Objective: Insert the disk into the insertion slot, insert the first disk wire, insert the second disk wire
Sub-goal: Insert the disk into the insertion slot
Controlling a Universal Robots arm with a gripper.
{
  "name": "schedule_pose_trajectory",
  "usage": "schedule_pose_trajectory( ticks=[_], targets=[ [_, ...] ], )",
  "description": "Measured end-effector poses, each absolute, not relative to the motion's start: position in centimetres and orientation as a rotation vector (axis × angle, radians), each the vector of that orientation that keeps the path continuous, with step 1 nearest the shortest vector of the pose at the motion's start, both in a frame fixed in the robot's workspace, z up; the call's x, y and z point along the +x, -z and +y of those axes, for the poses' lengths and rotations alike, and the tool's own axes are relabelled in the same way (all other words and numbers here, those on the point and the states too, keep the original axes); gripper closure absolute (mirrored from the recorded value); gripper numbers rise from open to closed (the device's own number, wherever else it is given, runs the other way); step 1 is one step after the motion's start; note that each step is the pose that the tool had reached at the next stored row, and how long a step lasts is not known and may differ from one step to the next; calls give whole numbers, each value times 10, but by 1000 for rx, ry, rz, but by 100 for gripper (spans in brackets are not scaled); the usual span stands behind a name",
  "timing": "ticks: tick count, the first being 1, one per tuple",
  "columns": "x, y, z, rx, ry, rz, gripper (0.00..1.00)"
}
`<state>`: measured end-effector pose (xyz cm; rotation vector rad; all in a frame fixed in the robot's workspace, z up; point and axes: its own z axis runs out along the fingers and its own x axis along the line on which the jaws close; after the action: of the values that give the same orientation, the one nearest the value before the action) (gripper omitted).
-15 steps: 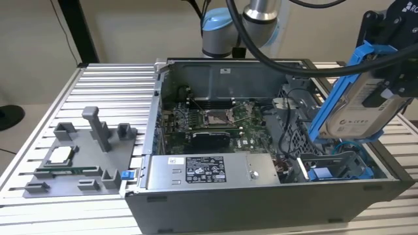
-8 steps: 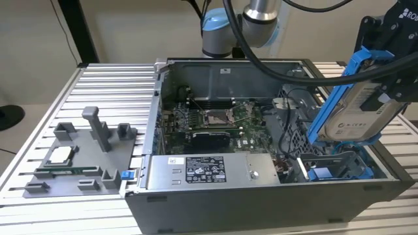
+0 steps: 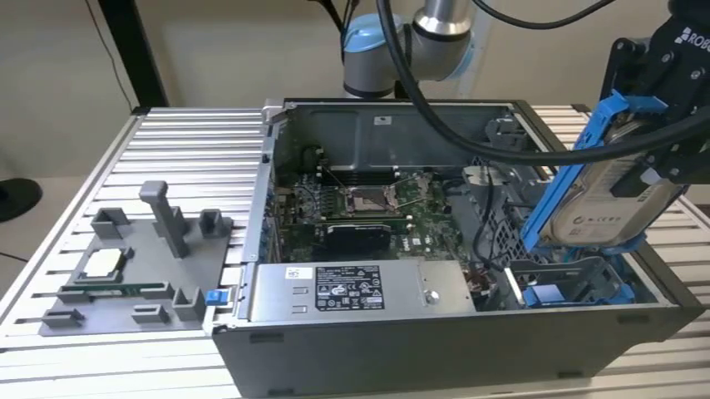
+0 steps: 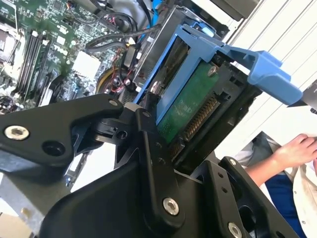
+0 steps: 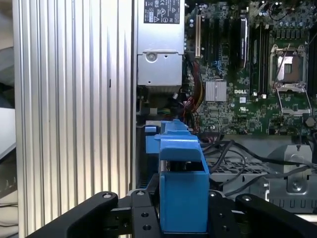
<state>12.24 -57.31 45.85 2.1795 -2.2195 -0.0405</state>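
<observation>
The disk (image 3: 608, 195), a silver drive with a pale label in a bright blue carrier, hangs tilted and steep at the exterior view's right. My gripper (image 3: 657, 166) is shut on its upper part. Just below the disk's lower end sits the insertion slot (image 3: 568, 281), a grey bay with blue clips in the case's near right corner. In the second wrist view the disk's green circuit board (image 4: 190, 106) shows between the black fingers (image 4: 148, 148). In the first wrist view the blue carrier (image 5: 181, 183) is clamped between my fingers (image 5: 141, 218). Loose black wires (image 5: 232, 157) lie beside the bay.
The open computer case (image 3: 444, 349) holds a motherboard (image 3: 367, 208) and a grey labelled power-supply box (image 3: 355, 291). A grey fixture with small parts (image 3: 133, 266) lies on the slatted table (image 3: 189, 150) at the exterior view's left. A person's hand (image 4: 297, 148) shows beyond the table.
</observation>
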Motion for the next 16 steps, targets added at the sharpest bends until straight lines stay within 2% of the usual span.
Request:
schedule_pose_trajectory(
  ticks=[16],
  targets=[
    [123,-451,-576,2179,41,-2219,100]
  ],
)
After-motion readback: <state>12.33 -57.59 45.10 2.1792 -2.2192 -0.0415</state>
